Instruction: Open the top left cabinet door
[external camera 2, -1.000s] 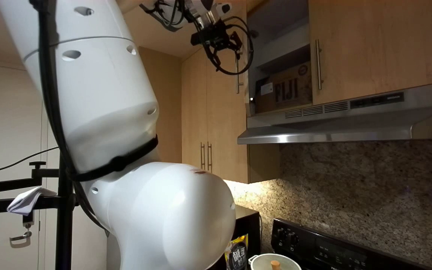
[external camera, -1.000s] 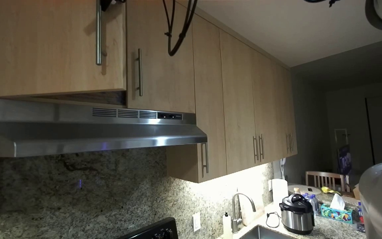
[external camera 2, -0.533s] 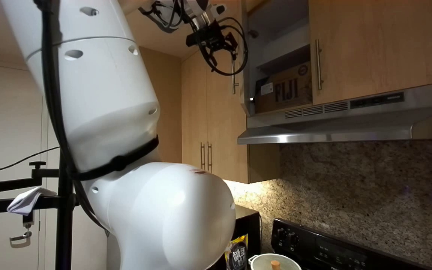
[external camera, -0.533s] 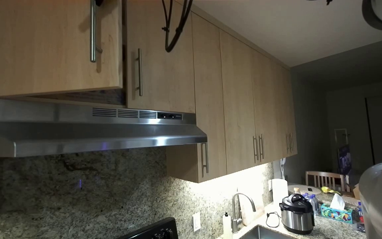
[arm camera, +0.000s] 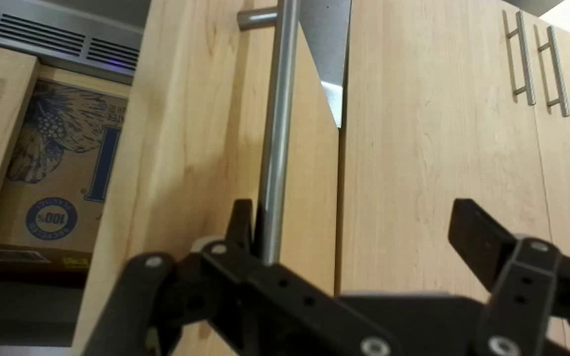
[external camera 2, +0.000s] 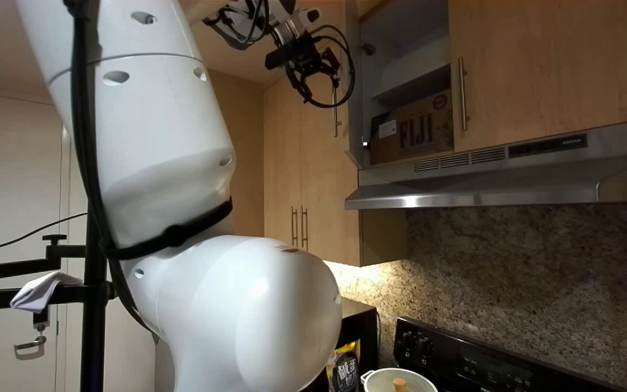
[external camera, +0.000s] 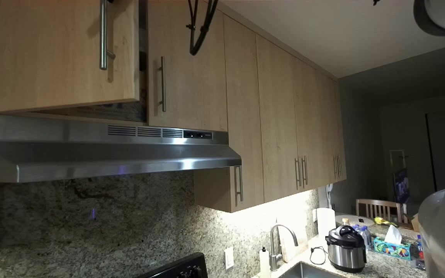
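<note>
The top left cabinet door (external camera: 56,58) is light tan wood and stands ajar, its right edge swung out. In an exterior view its inner side (external camera 2: 352,117) shows nearly edge-on. Its vertical silver bar handle (external camera: 103,38) also shows in an exterior view (external camera 2: 335,117) and in the wrist view (arm camera: 280,113). My gripper (arm camera: 356,227) is open, its black fingers wide apart. One finger lies close beside the bar on the door's free-edge side; whether it touches is unclear. The other is well off, in front of a neighbouring door. In an exterior view the gripper (external camera 2: 324,79) is at the handle's upper part.
The matching door (external camera: 191,85) is closed. A cardboard FIJI box (external camera 2: 417,130) sits in the opened cabinet. The steel range hood (external camera: 91,154) runs directly below. Taller doors (arm camera: 438,123) stand beside the hinge side. Loose cables (external camera 2: 346,92) loop around the gripper.
The door has swung further open, widening the gap at its free edge. The gripper and handle have moved together outward from the cabinet, leftward in both exterior views.
</note>
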Motion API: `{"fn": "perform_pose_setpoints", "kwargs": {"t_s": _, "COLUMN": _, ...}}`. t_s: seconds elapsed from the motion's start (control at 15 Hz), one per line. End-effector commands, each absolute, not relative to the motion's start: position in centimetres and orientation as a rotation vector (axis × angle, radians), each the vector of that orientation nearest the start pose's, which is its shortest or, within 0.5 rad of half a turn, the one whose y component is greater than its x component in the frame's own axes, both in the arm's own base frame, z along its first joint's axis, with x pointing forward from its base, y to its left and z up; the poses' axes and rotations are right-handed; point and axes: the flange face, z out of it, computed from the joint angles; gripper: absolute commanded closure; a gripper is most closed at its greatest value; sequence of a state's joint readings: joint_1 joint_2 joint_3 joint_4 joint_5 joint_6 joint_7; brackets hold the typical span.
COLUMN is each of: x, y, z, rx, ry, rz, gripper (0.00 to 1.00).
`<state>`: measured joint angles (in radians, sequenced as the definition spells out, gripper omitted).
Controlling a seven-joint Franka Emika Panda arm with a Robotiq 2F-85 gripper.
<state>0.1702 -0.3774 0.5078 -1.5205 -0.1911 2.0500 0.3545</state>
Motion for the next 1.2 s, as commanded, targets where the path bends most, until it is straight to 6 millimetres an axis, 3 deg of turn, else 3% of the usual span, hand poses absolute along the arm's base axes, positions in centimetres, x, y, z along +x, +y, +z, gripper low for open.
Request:
{"fn": "perform_pose_setpoints", "kwargs": {"t_s": 0.0, "x": 31.0, "y": 35.3, "z": 89.7, "rx": -2.595, "ry": -0.530, "rz": -1.522, "gripper": 0.00}}
{"fn": "perform_pose_setpoints", "kwargs": {"t_s": 0.47, "x": 30.2, "y": 36.2, "z": 90.2, "rx": -2.654, "ry": -0.419, "rz": -1.669, "gripper": 0.00}}
{"fn": "perform_pose_setpoints", "kwargs": {"t_s": 1.13, "x": 29.8, "y": 34.4, "z": 92.3, "rx": -2.692, "ry": -0.261, "rz": -1.686, "gripper": 0.00}}
